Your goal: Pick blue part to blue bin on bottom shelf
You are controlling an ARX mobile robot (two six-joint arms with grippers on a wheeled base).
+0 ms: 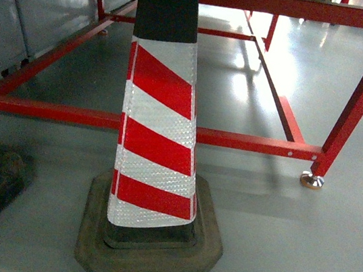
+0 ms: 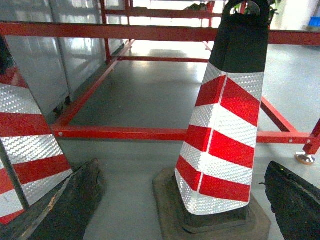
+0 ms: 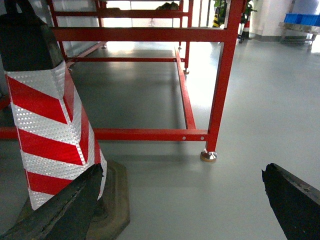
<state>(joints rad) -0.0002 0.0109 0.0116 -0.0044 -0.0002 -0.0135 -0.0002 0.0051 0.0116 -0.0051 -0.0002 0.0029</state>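
The blue part and the bottom shelf are out of view in all three views. My left gripper (image 2: pixel 183 165) is open, its dark fingers (image 2: pixel 75 200) wide apart low over the grey floor, and nothing is between them. My right gripper (image 3: pixel 181 170) is also open and holds nothing, with one finger (image 3: pixel 292 202) at the lower right. Neither gripper shows in the head view.
A red-and-white striped traffic cone (image 1: pixel 157 139) on a dark rubber base stands right in front, also seen as the cone (image 2: pixel 225 135) and the cone (image 3: pixel 50 125). A second cone (image 2: pixel 25 145) is at the left. Behind runs a low red steel frame (image 1: pixel 249 143). Blue boxes (image 3: pixel 302 19) sit far off.
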